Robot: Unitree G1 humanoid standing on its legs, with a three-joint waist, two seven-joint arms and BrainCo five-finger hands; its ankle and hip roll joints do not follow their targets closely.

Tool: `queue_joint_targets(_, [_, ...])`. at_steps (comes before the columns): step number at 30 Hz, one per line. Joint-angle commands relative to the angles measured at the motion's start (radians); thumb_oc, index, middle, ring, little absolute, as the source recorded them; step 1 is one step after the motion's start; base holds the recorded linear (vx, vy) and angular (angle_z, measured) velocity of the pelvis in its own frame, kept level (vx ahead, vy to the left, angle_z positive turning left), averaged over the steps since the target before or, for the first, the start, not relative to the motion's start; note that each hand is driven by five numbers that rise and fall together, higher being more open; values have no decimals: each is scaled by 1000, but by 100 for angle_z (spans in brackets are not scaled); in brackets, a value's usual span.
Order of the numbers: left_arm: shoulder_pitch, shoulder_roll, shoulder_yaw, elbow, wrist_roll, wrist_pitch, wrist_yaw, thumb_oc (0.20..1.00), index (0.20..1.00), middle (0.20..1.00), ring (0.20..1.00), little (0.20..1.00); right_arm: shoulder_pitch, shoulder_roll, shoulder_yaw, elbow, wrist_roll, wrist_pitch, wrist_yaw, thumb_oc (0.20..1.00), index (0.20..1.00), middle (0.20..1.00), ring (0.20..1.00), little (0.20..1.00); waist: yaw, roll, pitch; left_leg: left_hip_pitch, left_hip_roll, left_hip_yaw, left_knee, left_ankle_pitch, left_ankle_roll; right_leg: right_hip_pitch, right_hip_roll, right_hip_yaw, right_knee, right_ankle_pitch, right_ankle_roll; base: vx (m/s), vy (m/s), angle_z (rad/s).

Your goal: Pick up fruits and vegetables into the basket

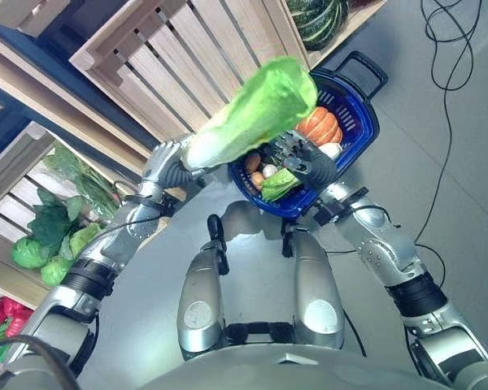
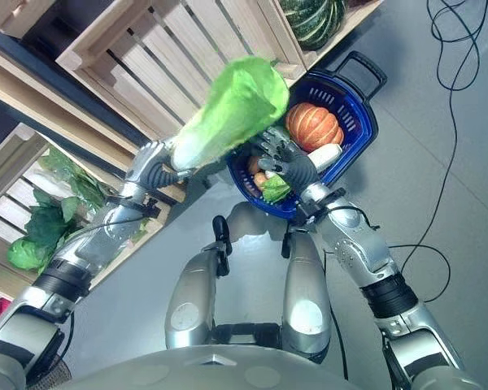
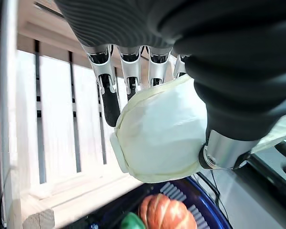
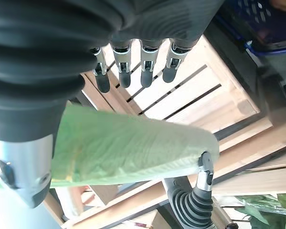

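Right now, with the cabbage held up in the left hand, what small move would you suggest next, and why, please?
Probably carry the left hand a little toward the blue basket and lower it. Its fingers grip the white base of the cabbage, whose leafy end hangs over the rim near the pumpkin. The right hand sits open at the rim.

Cabbage (image 1: pixel 256 110) in left hand (image 1: pixel 169 166) — above basket (image 1: pixel 359 134)

Two head eyes look down, sharing the basket (image 1: pixel 354 130); wrist cameras sit very close, perhaps facing crates (image 3: pixel 62 119).
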Motion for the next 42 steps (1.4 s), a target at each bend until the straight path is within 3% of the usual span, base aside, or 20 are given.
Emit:
queue_joint_targets(1, [-7,43,-33,-126,17,-42,-7,200,200,200,200,200,0,17,21,-72,-37,-32,-30,1000,1000,1000,1000,1000,0,-22,-89,-44,-40,18,37,-40,74,67,-27,1,-12,-72,79,0,0,0])
queue_joint_targets(7, [-40,19,-96,-151,0,0,-36,200,200,200,200,200,-48,27,75,-68,-41,-30,-84,1000,1000,1000,1000,1000,3,-22,-89,-29,-40,14,32,-43,73,88,-30,6,-28,-67,86,0,0,0])
queue_joint_targets(19, [-68,-31,-173,-155,-67,63,-183,200,200,200,200,200,-99,53,152,-122,-15,-16,-14,1000,1000,1000,1000,1000,9,-25,-92,-17,-35,13,21,-42,69,99,-31,7,-43,-61,93,0,0,0])
queue_joint_targets(25, [-96,-28,-215,-140,45,81,-170,200,200,200,200,200,-118,59,198,-145,-19,-13,19,1000,1000,1000,1000,1000,9,-25,-92,-12,-35,11,26,-46,69,103,-33,11,-45,-60,96,0,0,0])
queue_joint_targets(27, [-119,-20,-235,-140,76,84,-174,200,200,200,200,200,-144,64,212,-130,-21,-40,24,200,200,200,200,200,9,-24,-92,-11,-33,12,28,-45,68,104,-36,14,-47,-59,95,0,0,0])
queue_joint_targets(34, [-141,-20,-263,-140,54,109,-252,203,203,203,203,203,-169,70,208,-127,-60,-116,-25,200,200,200,200,200,9,-15,-92,-8,-34,2,19,-43,64,104,-39,12,-46,-59,99,-2,-3,3])
queue_joint_targets(35, [-142,-23,-266,-140,24,126,-275,445,445,445,445,445,-176,70,205,-122,-69,-116,-44,200,200,200,200,200,8,-12,-91,-7,-33,3,17,-42,64,103,-39,12,-46,-60,98,-20,5,4])
queue_joint_targets(36, [-133,-27,-263,-138,-1,137,-302,890,890,890,890,890,-178,65,191,-120,-75,-113,-55,200,200,200,200,200,7,-9,-90,-6,-32,3,14,-42,64,103,-39,10,-46,-62,96,0,0,0])
queue_joint_targets(37, [-125,-29,-260,-137,-8,140,-312,1000,1000,1000,1000,1000,-176,61,182,-122,-75,-113,-59,200,200,200,200,200,6,-7,-89,-5,-32,4,11,-42,64,102,-39,10,-47,-62,96,-24,32,1])
queue_joint_targets(42, [-47,-36,-225,-126,-147,208,-401,1000,1000,1000,1000,1000,-136,11,83,-163,-55,-116,-113,200,200,200,200,200,-5,4,-75,-13,-26,16,9,-39,62,86,-35,2,-33,-69,90,-28,11,0])
